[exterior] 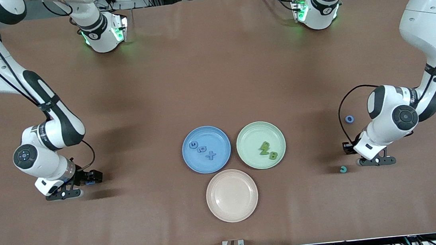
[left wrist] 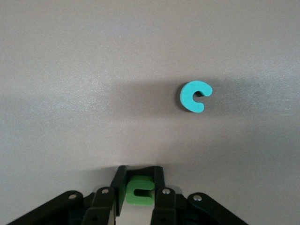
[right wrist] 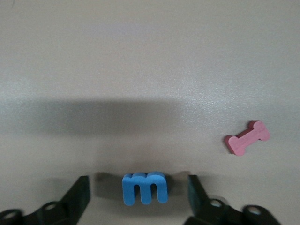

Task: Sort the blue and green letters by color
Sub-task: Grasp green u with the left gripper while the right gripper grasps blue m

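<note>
Now the left gripper (left wrist: 139, 190) is pinching a green letter (left wrist: 140, 191) low over the table, readying it for the green plate (exterior: 261, 145); the right gripper (right wrist: 136, 197) is straddling a blue letter (right wrist: 145, 187), fingers wide, bound for the blue plate (exterior: 206, 149)

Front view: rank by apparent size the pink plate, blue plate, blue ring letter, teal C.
1. pink plate, looks slightly largest, though nearest the camera, so unsure
2. blue plate, close to it
3. blue ring letter
4. teal C, marginally smaller; nearly alike
</note>
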Action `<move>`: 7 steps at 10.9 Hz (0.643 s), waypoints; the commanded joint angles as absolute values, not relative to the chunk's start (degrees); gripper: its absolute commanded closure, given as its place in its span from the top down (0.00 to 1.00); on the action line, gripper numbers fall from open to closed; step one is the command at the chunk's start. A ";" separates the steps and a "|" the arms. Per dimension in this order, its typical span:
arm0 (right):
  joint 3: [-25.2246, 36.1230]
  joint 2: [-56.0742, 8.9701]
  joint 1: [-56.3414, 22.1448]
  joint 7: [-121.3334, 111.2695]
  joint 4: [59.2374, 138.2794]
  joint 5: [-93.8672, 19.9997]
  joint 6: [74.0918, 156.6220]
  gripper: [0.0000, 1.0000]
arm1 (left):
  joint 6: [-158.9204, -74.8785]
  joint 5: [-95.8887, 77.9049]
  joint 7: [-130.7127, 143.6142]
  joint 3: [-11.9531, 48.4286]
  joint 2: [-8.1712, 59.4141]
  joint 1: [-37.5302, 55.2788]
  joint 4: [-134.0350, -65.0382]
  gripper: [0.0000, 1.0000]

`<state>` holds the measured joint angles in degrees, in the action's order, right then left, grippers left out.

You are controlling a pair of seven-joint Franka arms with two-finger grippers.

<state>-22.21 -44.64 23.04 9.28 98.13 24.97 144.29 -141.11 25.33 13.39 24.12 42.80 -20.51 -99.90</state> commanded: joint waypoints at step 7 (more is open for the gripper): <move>-22.67 -44.30 21.20 9.67 97.04 19.28 142.74 0.00 | -131.67 24.53 14.67 27.33 41.49 -19.96 -93.87 0.14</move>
<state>-22.11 -44.50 23.10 9.33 97.84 24.00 144.07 -135.56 25.51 13.33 25.44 42.59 -20.58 -95.69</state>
